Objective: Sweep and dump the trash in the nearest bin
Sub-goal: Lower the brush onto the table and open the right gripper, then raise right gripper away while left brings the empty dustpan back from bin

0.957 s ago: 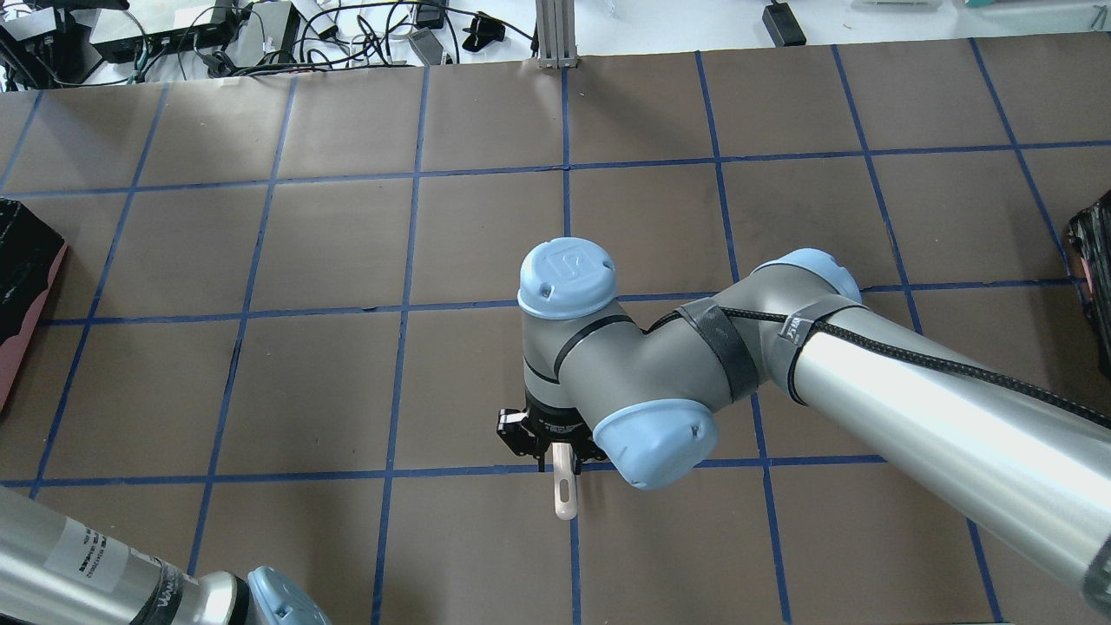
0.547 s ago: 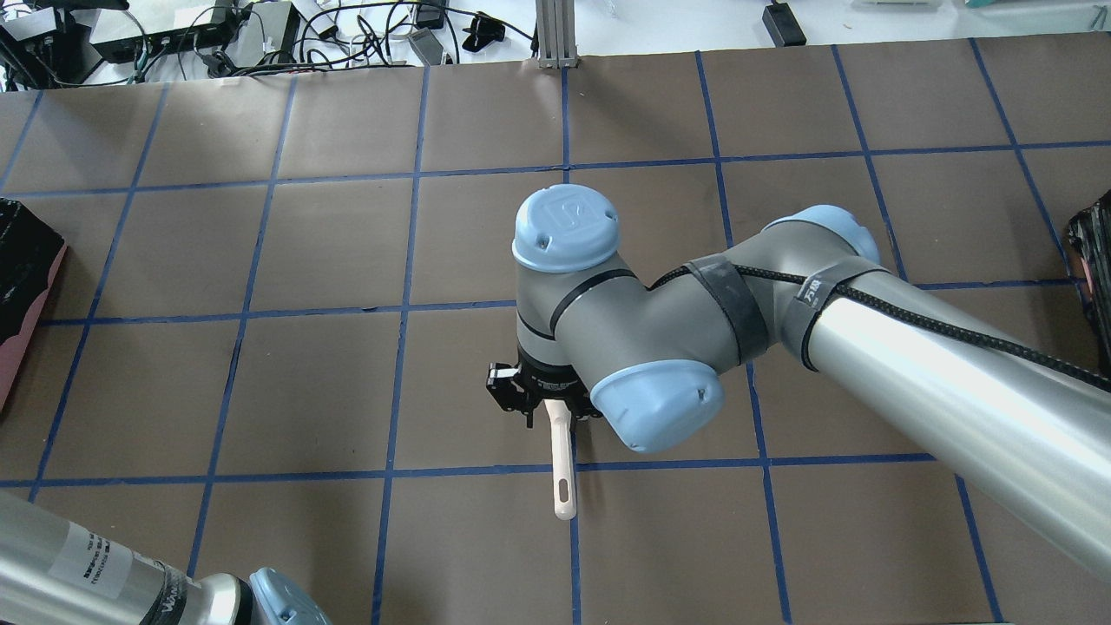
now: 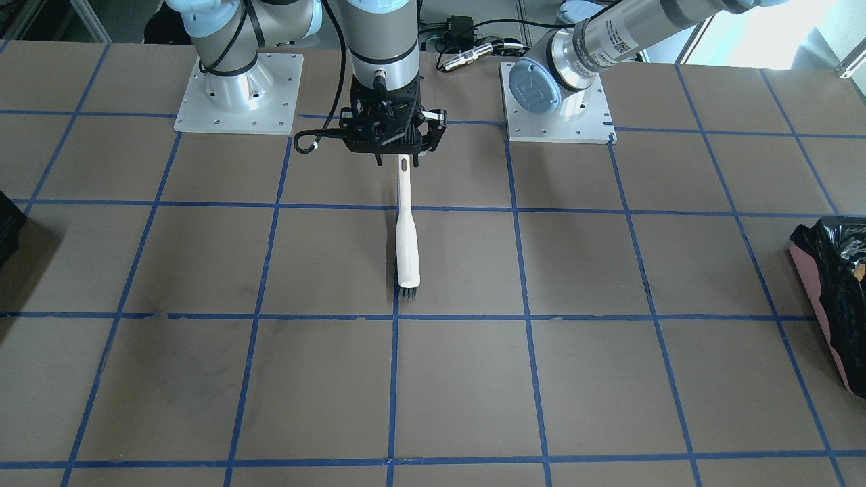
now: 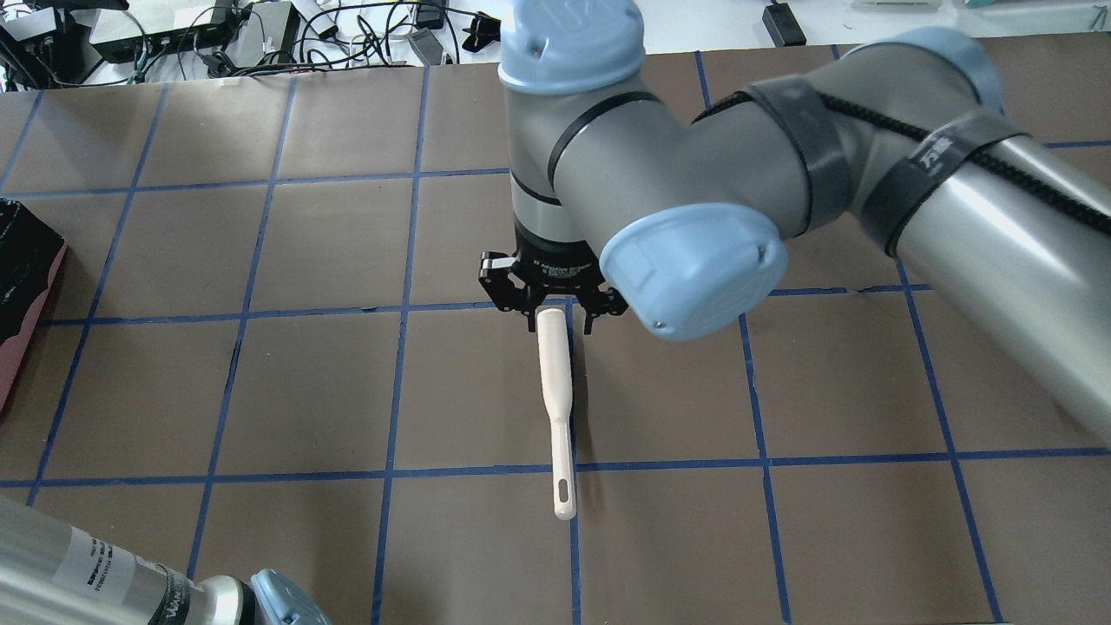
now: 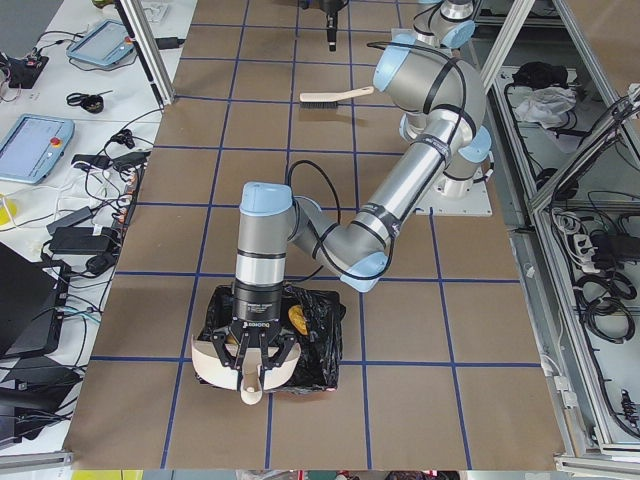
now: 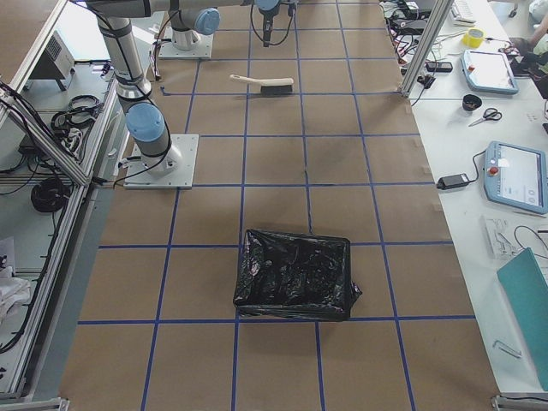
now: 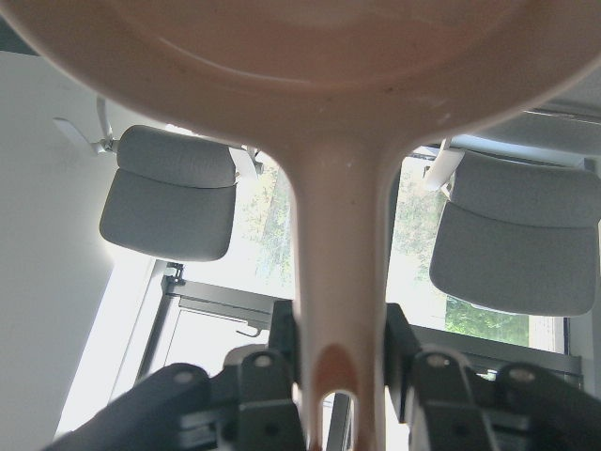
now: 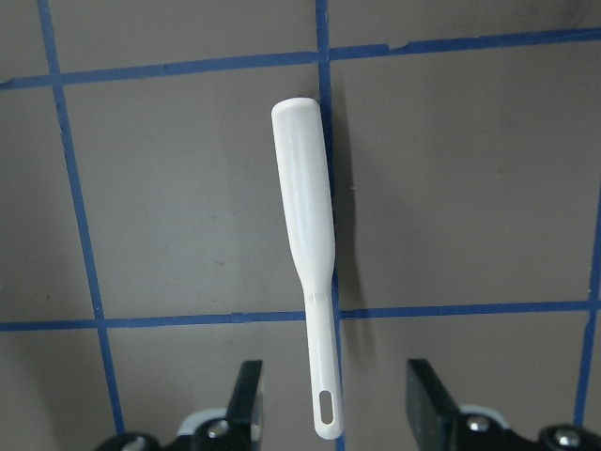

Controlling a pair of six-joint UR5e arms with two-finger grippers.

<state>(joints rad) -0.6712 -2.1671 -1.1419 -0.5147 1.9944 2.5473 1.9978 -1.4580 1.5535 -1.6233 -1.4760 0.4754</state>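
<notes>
**Near, at the table's left end (exterior left view).** The bin (image 5: pixel 315 345), lined with a crinkled black bag and pinkish on one side, stands on the table (image 4: pixel 304 391). In the overhead view it sits at 9 o'clock. The left arm (image 5: pixel 265 250) reaches over it. The left fingers (image 7: pixel 268 404) are clamped on the handle of a pale dustpan (image 7: pixel 340 263), one finger on either flank. The pan shows as a pale crescent over the near edge of the bag. One orange-yellow piece of the trash (image 5: pixel 297 320) lies on the liner inside the bin, at about 2 o'clock from the pan. The other pieces cannot be made out.

**Mid-table.** A white brush (image 4: pixel 555 399) lies flat on the table along a blue tape line (image 4: pixel 575 555). In the overhead view its slotted handle end points to 6 o'clock, and the front-facing view shows dark bristles at the opposite end. The right arm (image 4: pixel 660 174) hangs above it. The right fingers (image 8: pixel 246 399) are spread wide and hold nothing. In the right wrist view the slotted tip of the handle appears between them, lower down and clear of both.

**Far end.** A dark container (image 6: pixel 295 274) with a glossy black bag stands at 3 o'clock in the overhead view, well apart from both the brush and the bin.
</notes>
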